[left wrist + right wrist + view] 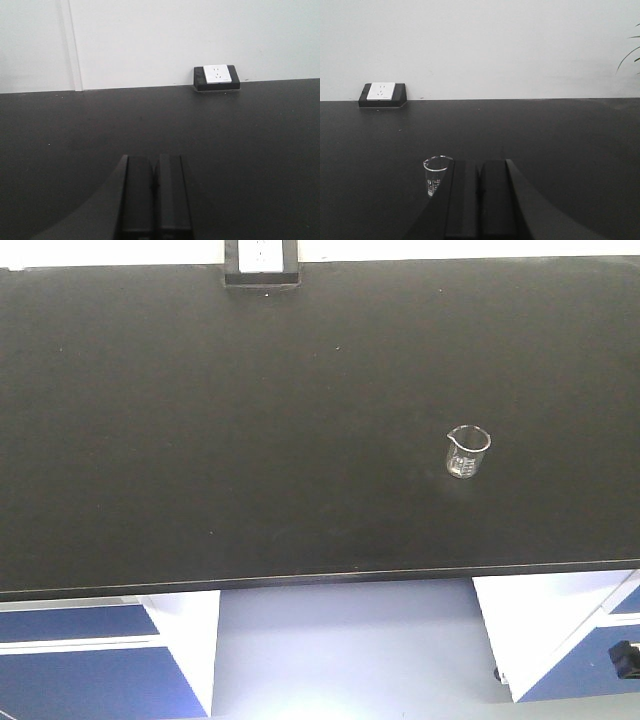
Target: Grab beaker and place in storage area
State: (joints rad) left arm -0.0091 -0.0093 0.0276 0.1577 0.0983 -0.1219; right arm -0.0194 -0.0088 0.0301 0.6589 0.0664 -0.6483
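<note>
Both matte black pincers, left (156, 200) and right (480, 200), sit pressed together, empty. Small clear cylindrical glass beaker (467, 452) stands upright at three o'clock on smooth matte-black bench top (200, 420).

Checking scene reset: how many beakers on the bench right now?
1. The beaker stands upright on the black bench top, right of centre, with neither gripper on it. In the right wrist view it sits just left of the right gripper. None seen elsewhere.
</note>
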